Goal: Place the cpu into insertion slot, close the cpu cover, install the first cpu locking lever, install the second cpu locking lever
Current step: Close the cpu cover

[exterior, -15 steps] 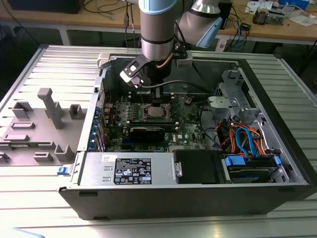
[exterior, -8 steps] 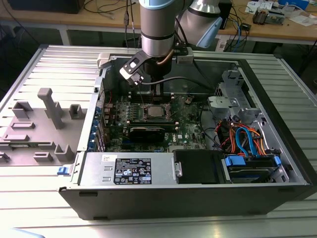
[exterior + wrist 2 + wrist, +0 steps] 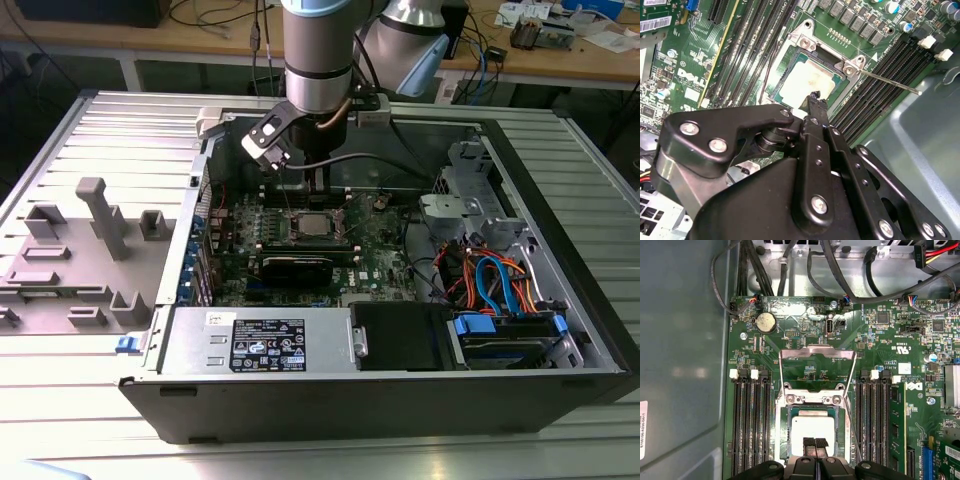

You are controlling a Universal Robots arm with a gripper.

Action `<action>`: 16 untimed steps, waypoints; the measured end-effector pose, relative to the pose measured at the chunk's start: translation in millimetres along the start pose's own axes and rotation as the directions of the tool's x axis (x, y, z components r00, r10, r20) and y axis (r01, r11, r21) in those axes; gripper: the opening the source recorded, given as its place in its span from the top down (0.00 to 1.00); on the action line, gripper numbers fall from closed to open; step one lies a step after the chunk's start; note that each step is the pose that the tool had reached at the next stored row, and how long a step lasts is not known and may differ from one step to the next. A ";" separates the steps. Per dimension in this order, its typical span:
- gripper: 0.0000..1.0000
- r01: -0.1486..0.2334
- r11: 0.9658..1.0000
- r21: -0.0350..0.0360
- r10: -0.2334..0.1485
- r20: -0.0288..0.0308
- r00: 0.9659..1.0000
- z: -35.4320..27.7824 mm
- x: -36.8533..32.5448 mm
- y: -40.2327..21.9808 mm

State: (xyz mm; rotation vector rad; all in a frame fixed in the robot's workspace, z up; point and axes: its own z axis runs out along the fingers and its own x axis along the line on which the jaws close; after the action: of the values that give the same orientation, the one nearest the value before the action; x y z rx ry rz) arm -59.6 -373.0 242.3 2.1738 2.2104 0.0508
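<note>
Farthest on the exterior view's left of the square black insertion slot (image 3: 347, 232) lies 1 grey plastic fixture tray (image 3: 60, 270) on the ribbed metal table (image 3: 560, 150). Nearer the slot is 1 open black computer case (image 3: 400, 400), lying flat, with 1 silver box-shaped power supply (image 3: 260, 340) inside it. The slot sits on 1 green circuit board (image 3: 380, 250), and 1 long black rectangular card (image 3: 305, 268) lies just beside the slot.

The small square cpu (image 3: 812, 427), with its dull silver-grey top smeared pale, lies flat inside the slot (image 3: 785, 437). The thin square silver cpu cover (image 3: 817, 352) is swung open off the slot, hinged at 1 slot edge, and green board shows through its large window. 1 thin silver wire lever (image 3: 890, 82) reaches from a slot corner out over the long black memory slots (image 3: 875, 75).

The black gripper (image 3: 815, 442) hangs directly over the cpu (image 3: 810, 82). Its 2 fingers (image 3: 810, 443) are pressed together with nothing between them. Whether the tips touch the chip is not clear. Banks of memory slots flank the insertion slot, 1 on each side, and each bank carries white latch tabs (image 3: 733, 374).

On the exterior view's right of the slot, 1 bundle of blue and orange cables (image 3: 495, 280) curls inside the case.
</note>
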 end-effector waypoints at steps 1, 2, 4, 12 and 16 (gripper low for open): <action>0.89 0.000 1.000 0.000 0.000 0.000 1.000 0.0 0.0 0.0; 0.89 0.000 1.000 0.000 0.000 0.000 1.000 -0.1 0.0 0.0; 0.89 0.000 1.000 0.000 0.000 0.000 1.000 -1.1 0.0 0.0; 0.89 0.000 1.000 0.000 0.000 0.000 1.000 -1.2 0.0 0.1; 0.89 0.000 1.000 0.000 0.000 0.000 1.000 -1.3 0.0 0.1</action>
State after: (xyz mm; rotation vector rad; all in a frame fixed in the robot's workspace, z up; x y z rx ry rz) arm -59.6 -373.0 243.6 2.1735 2.2102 0.0503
